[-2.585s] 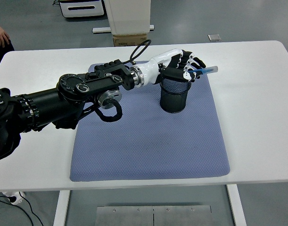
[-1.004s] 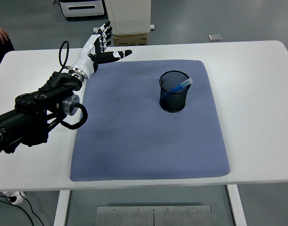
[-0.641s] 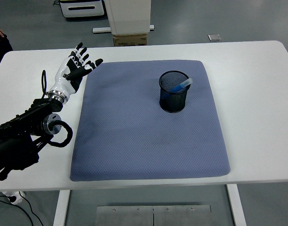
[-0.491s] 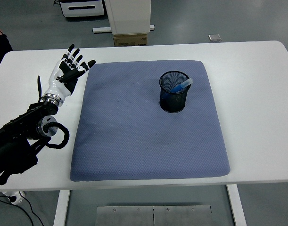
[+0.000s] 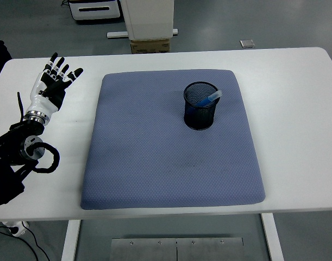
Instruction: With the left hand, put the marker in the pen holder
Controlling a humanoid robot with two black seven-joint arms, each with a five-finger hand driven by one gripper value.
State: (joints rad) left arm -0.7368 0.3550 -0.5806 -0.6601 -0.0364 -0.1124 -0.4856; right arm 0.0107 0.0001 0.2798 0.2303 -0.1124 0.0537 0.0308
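A black mesh pen holder [image 5: 199, 105] stands upright on the blue-grey mat [image 5: 171, 157], right of the mat's middle. A blue marker [image 5: 210, 98] leans inside it, its pale end resting on the rim at the right. My left hand [image 5: 52, 81] is far to the left over the bare white table, well apart from the holder, with its fingers spread and nothing in them. The right arm does not show.
The white table [image 5: 296, 109] extends around the mat on all sides. A cardboard box and white furniture stand on the floor behind the far edge. A dark shape of a person shows at the top left corner.
My left hand let go of the marker, which now rests in the holder, and the arm has drawn back leftward off the mat to the table's left side.
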